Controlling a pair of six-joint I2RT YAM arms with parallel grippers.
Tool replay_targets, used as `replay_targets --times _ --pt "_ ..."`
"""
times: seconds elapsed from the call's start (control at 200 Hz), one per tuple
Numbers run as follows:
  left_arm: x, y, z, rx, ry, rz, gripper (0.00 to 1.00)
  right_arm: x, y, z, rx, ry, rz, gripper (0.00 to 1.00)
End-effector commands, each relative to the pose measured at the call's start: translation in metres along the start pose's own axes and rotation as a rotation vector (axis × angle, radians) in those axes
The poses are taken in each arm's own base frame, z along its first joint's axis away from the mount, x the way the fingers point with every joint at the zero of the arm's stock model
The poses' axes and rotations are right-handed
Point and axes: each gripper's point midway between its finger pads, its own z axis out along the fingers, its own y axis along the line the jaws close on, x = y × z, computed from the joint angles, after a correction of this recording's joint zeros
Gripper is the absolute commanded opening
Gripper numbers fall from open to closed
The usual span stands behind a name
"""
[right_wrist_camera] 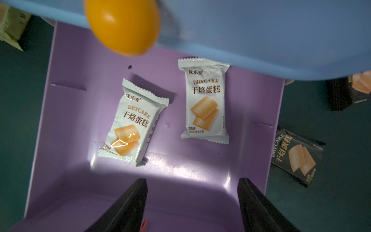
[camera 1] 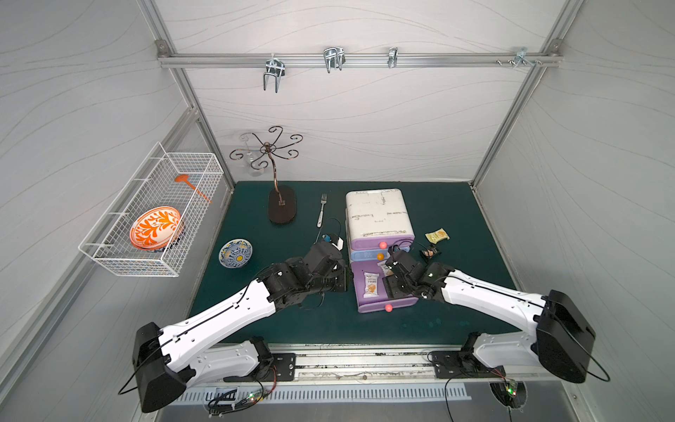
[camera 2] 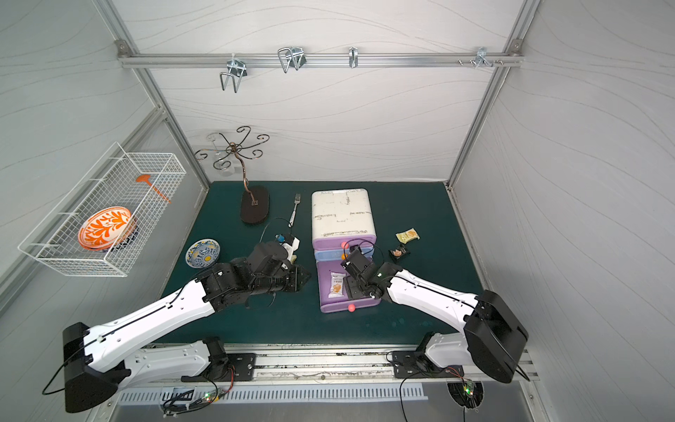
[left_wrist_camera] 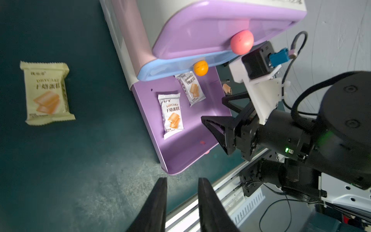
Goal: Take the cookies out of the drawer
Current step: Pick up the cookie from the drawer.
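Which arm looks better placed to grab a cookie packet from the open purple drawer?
The right. The right gripper, jaws open, hangs over the drawer, pointing at a white packet. The left gripper sits outside, beside the drawer.

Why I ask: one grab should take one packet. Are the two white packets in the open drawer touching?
Apart. The right wrist view shows bare floor of the purple drawer between the tilted packet and the straight packet.
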Motion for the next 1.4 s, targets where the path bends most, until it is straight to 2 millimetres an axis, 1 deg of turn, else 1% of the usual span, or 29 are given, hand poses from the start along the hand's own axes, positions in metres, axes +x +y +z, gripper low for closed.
replay_targets --times 0.0,0.12,0.175,0.255,0.31,0.425,0.51,0.59,0.655,0.795,0.895,1.0,1.245,1.395 --pt "0.015 -0.003 0.007 0.017 0.032 -0.051 0.32 -0.005 0.000 -0.008 -0.005 -0.005 0.022 0.76" --pt "0.032 -0.018 0.012 0.018 0.055 -0.032 0.32 -0.005 0.000 -0.012 -0.024 0.002 0.050 0.76" --pt "0.042 -0.020 0.015 0.000 0.059 -0.036 0.31 -0.005 0.001 -0.015 -0.034 -0.003 0.050 0.76" --pt "0.056 -0.021 0.020 0.002 0.065 -0.084 0.31 -0.002 0.000 -0.017 -0.041 0.000 0.038 0.77" --pt "0.064 -0.026 0.023 0.018 0.068 -0.107 0.30 0.001 -0.001 -0.016 -0.036 0.009 0.027 0.76" --pt "0.078 -0.035 0.030 0.022 0.065 -0.096 0.30 0.002 -0.005 -0.014 -0.019 -0.008 0.017 0.76" --pt "0.081 -0.039 0.033 0.008 0.055 -0.095 0.29 0.002 -0.009 -0.010 -0.001 -0.026 0.019 0.76" --pt "0.080 -0.050 0.033 0.044 0.042 -0.098 0.29 0.001 -0.012 -0.005 0.024 -0.035 0.016 0.75" --pt "0.080 -0.055 0.034 0.049 0.040 -0.090 0.27 -0.001 -0.012 -0.003 0.032 -0.053 0.022 0.74" --pt "0.091 -0.061 0.039 0.047 0.064 -0.077 0.22 -0.004 -0.012 0.006 0.039 -0.060 0.026 0.73" --pt "0.101 -0.063 0.041 0.043 0.077 -0.070 0.19 -0.008 -0.008 0.011 0.033 -0.072 0.021 0.73" --pt "0.110 -0.063 0.042 0.037 0.087 -0.065 0.16 -0.010 -0.010 0.019 0.054 -0.077 0.018 0.71" --pt "0.119 -0.058 0.048 0.028 0.090 -0.069 0.14 -0.008 -0.015 0.037 0.098 -0.091 0.024 0.66" --pt "0.124 -0.059 0.053 0.031 0.097 -0.069 0.13 -0.009 -0.020 0.042 0.125 -0.109 0.029 0.62"
